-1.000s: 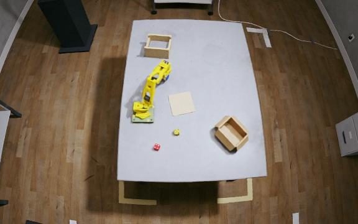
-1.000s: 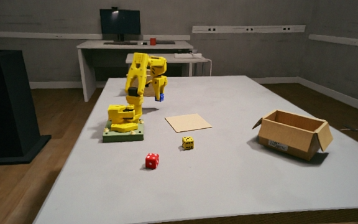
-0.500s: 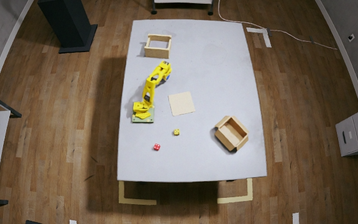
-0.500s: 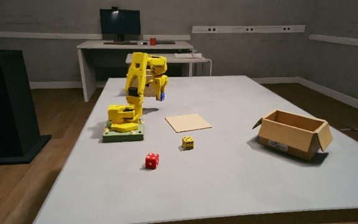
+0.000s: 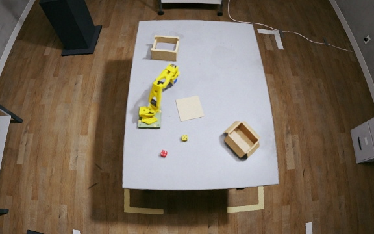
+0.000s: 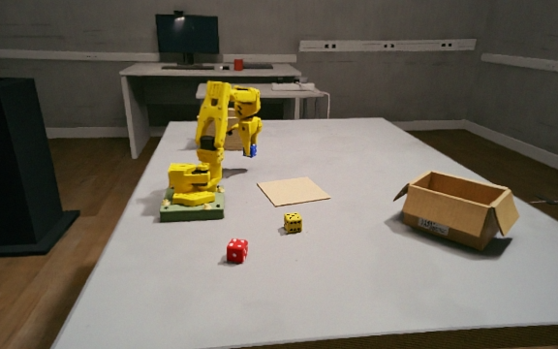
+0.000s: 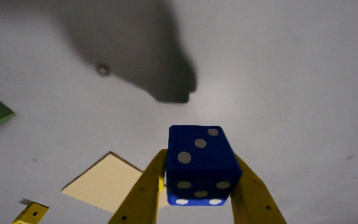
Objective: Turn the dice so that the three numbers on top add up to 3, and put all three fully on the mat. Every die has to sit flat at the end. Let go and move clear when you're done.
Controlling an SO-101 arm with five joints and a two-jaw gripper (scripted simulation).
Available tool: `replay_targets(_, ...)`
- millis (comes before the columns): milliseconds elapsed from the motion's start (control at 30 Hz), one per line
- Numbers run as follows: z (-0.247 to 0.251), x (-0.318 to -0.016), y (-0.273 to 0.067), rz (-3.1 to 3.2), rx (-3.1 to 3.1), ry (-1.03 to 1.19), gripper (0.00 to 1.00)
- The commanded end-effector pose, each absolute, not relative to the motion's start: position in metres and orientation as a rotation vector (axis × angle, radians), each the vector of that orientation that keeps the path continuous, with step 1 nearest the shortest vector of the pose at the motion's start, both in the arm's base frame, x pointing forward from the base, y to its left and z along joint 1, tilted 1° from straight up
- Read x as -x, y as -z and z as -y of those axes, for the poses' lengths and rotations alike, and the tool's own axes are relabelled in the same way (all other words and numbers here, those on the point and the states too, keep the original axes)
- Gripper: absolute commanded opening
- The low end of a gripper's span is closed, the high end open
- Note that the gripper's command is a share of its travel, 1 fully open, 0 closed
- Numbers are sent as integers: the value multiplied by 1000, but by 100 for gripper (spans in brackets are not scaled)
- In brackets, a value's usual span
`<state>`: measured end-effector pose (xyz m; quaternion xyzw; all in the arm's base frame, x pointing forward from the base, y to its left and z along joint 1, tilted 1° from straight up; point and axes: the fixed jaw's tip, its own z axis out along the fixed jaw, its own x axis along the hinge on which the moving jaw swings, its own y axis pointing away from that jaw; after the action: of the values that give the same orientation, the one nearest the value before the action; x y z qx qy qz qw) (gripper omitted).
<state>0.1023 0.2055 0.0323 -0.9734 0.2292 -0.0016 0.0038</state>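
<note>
Three dice need to show a single pip each, the only way to reach 3, and the blue cube die with pale pips (image 5: 175, 80) (image 6: 253, 151) (image 7: 200, 150) is the one in hand. The yellow plastic fingers (image 5: 176, 77) (image 6: 249, 137) are closed on its sides, holding it above the desk (image 5: 219, 88) (image 6: 356, 286) (image 7: 300, 105), on the far side of the square beige mat (image 5: 189, 108) (image 6: 294, 191) (image 7: 107, 181). The step looks like carrying or reorienting this die; the next move calls for settling which face will land upward, then either a turn or a flat placement fully on the mat, leaving room for two more. The red cube die with white pips (image 5: 163, 153) (image 6: 236, 251) lies near and left, the yellow cube die with black pips (image 5: 184, 138) (image 6: 293, 223) (image 7: 31, 213) just nearer than the mat; both show several pips on top, so both probably need turning. The wrist view alone reads the blue die: three pips in a diagonal on one face. It also catches a lone dark pip on a yellow side that the exterior view cannot see, while the exterior shows one pip on the red die's near side; the wrist view misses red altogether.
</note>
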Motion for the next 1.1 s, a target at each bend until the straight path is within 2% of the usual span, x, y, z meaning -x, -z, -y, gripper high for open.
replay_targets(0,-205,-103,-33,-709,3037,9,0)
replay_targets(1067,-205,-104,-23,-709,3037,9,0)
